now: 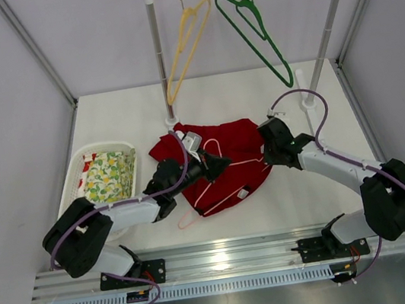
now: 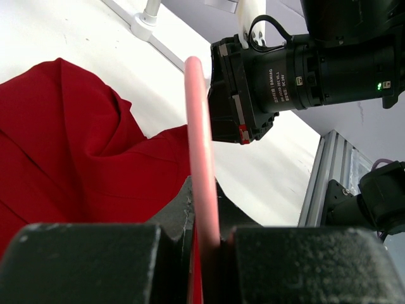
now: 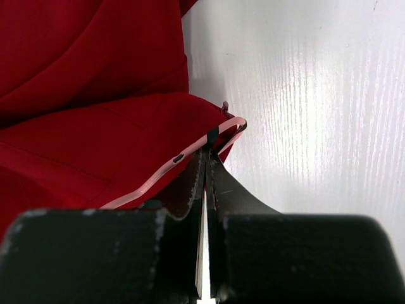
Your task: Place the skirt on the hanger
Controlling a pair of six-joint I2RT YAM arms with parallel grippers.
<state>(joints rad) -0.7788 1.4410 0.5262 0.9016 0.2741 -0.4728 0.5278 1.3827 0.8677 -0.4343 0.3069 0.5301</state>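
Note:
The red skirt [image 1: 241, 153] lies crumpled on the white table between the two arms. The thin pink hanger [image 1: 228, 168] lies across it, one shoulder end sticking out at the lower left. My left gripper [image 1: 220, 166] is shut on the hanger [image 2: 199, 139], whose bar runs up from between the jaws [image 2: 209, 237], with the skirt [image 2: 69, 145] to the left. My right gripper [image 1: 268, 163] is shut, its tips [image 3: 207, 155] meeting at the hanger's corner [image 3: 158, 172] on the edge of the skirt [image 3: 95, 76]. Whether they pinch anything is hidden.
A clothes rack [image 1: 160, 66] stands at the back with a yellow hanger [image 1: 186, 46] and a dark green hanger [image 1: 257, 35] on its bar. A white basket [image 1: 82, 167] holding floral cloth [image 1: 111, 176] sits at the left. The right wrist [image 2: 304, 76] hangs close beside the left gripper.

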